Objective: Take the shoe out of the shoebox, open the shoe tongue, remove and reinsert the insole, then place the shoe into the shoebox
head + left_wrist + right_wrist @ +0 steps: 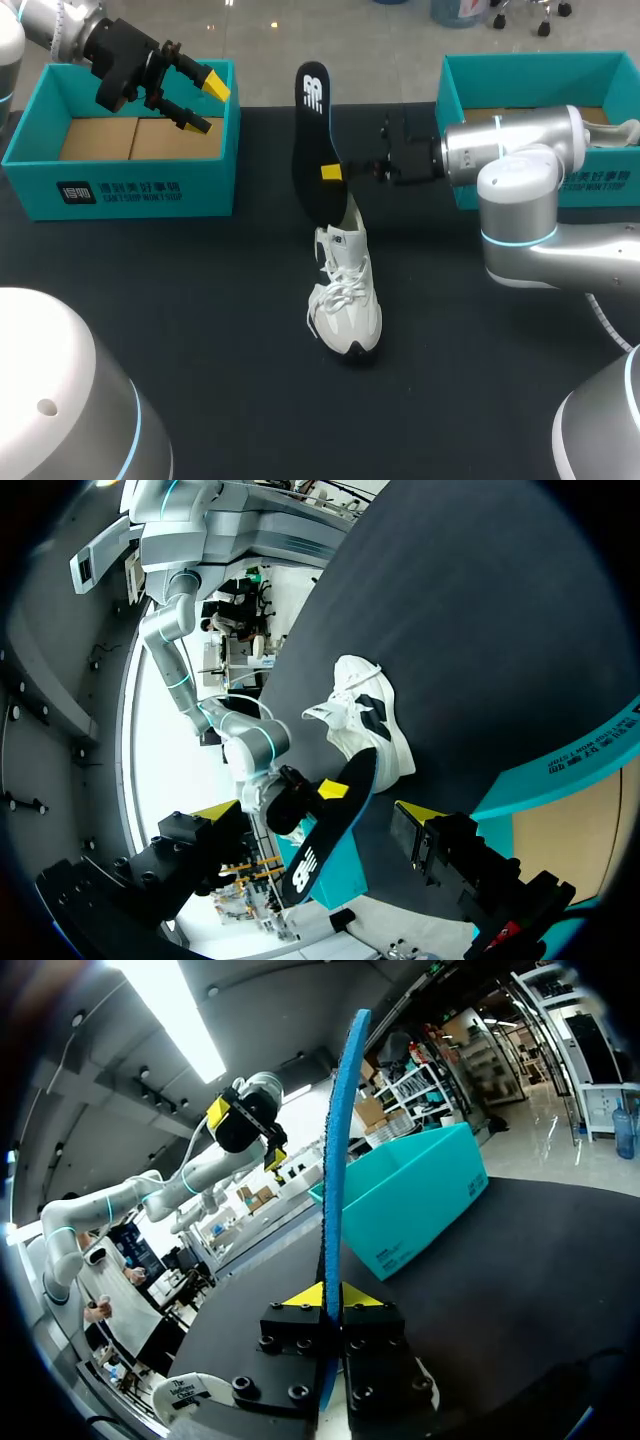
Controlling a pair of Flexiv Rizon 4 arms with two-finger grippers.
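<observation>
A white sneaker (345, 296) stands on the black table mat, toe toward the front edge. My right gripper (334, 172) is shut on a black insole (315, 140), held upright just above the shoe's opening; in the right wrist view the insole (336, 1190) shows edge-on with a blue underside, pinched between the yellow tips of the right gripper (325, 1296). My left gripper (201, 103) hangs open and empty over the left teal shoebox (125, 190). In the left wrist view the sneaker (365, 720) and insole (330, 825) lie ahead of the left gripper (320, 815).
A second teal shoebox (510, 75) stands at the back right, behind my right arm, with something white inside at its right end. The left box shows a bare cardboard floor (140, 138). Dark mat surrounds the shoe.
</observation>
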